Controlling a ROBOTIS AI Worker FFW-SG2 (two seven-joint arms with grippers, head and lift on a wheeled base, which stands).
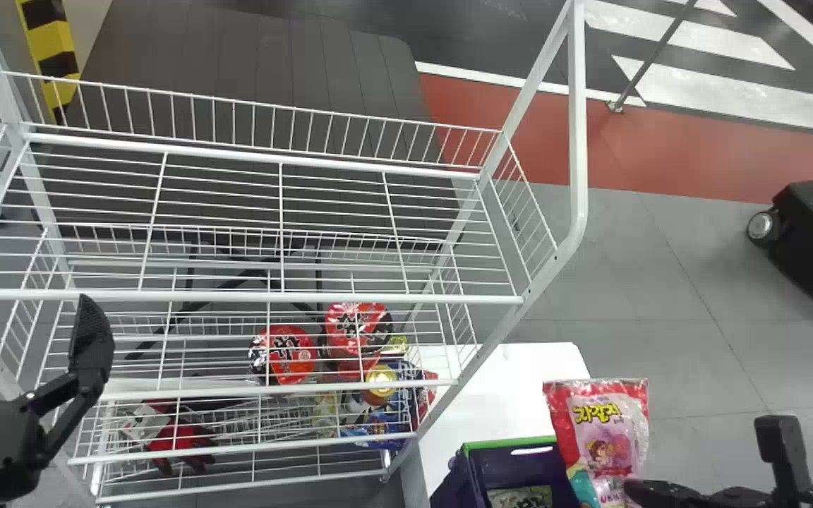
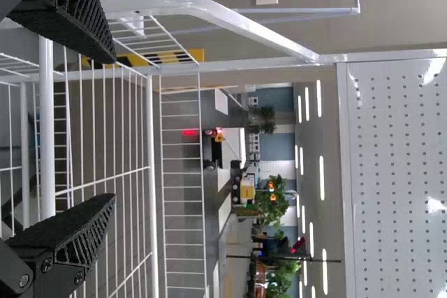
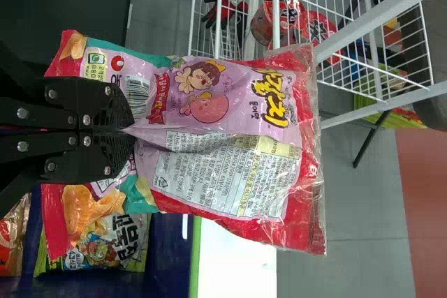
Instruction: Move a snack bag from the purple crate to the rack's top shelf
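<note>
right hand (image 3: 129, 130): pinched red-and-pink plastic snack bag (image 3: 223, 165)
left hand (image 2: 115, 129): was wide
white wire rack (image 1: 237, 298): snagging there, i feared, could tug the bag loose

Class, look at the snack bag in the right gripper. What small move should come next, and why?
Probably raise the snack bag and ease it toward the robot's left: the right gripper has it pinched, and it juts out past the purple crate, while the rack's top shelf lies to its left in the head view.
</note>
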